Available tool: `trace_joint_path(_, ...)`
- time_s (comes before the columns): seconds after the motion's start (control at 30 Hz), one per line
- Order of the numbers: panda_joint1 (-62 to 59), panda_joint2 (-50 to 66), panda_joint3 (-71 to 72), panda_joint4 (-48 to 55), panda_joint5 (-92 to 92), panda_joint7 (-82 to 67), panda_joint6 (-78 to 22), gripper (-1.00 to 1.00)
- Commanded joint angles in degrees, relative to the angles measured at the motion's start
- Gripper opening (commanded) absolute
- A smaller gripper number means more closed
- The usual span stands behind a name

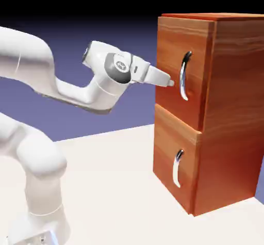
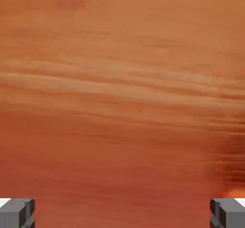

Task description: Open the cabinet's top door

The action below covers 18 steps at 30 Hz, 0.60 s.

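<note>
At the exterior view's left, the smooth, glossy white arm [image 1: 46, 172] is rising from the pale, flat tabletop [image 1: 103, 177], its rounded segments bending toward the exterior view's right. Behind it, a plain blue-violet backdrop [image 1: 108, 120] is darkening to black at the top. Near the middle, the gripper [image 1: 172, 83] is pointing at the upper part of the cabinet; its fingertips are standing spread apart in the hand view, pinching nothing, with only wood grain showing between them.

Farther right, the top door [image 1: 172, 43] is forming the upper front of the cabinet [image 1: 234, 94], sitting flush and shut. Its upright handle [image 1: 184, 76], a curved bar of shiny silver metal, is standing just beside the fingertips. Below, the lower door [image 1: 167, 149] is carrying a similar curved silver handle [image 1: 177, 169]. The boxy, reddish-brown cabinet is showing streaky grain, running in wavy, paler bands across the hand view.
</note>
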Motion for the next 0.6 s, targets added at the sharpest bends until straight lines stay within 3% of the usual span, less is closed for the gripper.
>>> trace_joint_path(0.0, 0.52, -0.45, -0.68, 0.21, -2.5, 1.96, -0.06, 0.0)
trace_joint_path(0.57, 9.38, -8.05, -12.28, 3.7, -44.86, 35.26, -1.03, 0.0)
